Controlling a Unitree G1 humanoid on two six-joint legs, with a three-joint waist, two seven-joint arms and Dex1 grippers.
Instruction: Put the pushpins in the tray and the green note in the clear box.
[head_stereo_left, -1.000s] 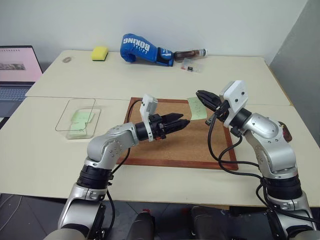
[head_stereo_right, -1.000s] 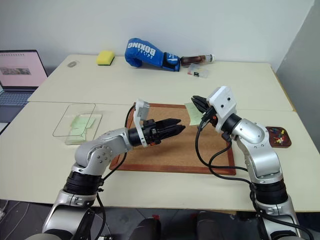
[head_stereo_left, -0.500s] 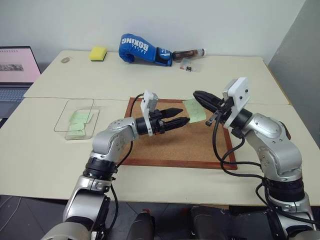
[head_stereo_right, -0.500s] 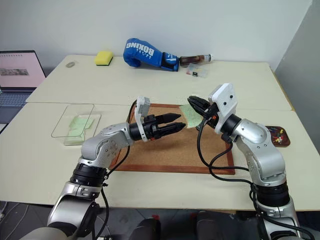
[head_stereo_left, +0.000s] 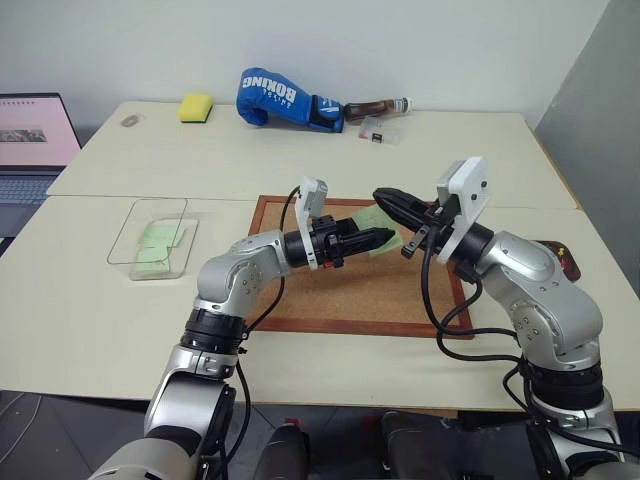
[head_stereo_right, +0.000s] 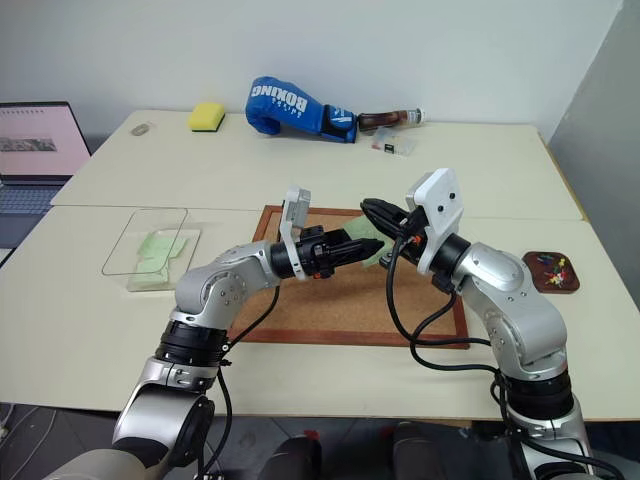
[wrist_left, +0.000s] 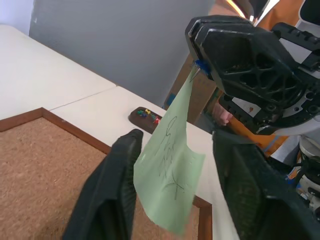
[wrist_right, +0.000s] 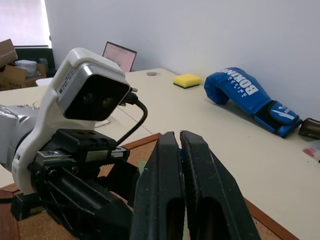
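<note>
Hanging above the corkboard (head_stereo_left: 350, 290), the green note (wrist_left: 170, 175) is pinched at its top corner by the right gripper (wrist_left: 200, 62), fingers pressed together. The left gripper (wrist_left: 172, 165) straddles the note with fingers parted, not clamping it. The tray (head_stereo_right: 555, 272) sits at the table's right; the clear box (head_stereo_left: 152, 238) lies left.

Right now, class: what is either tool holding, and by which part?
The right tool is shut on the green note, pinching its top corner. The left tool straddles the hanging note without gripping it.
</note>
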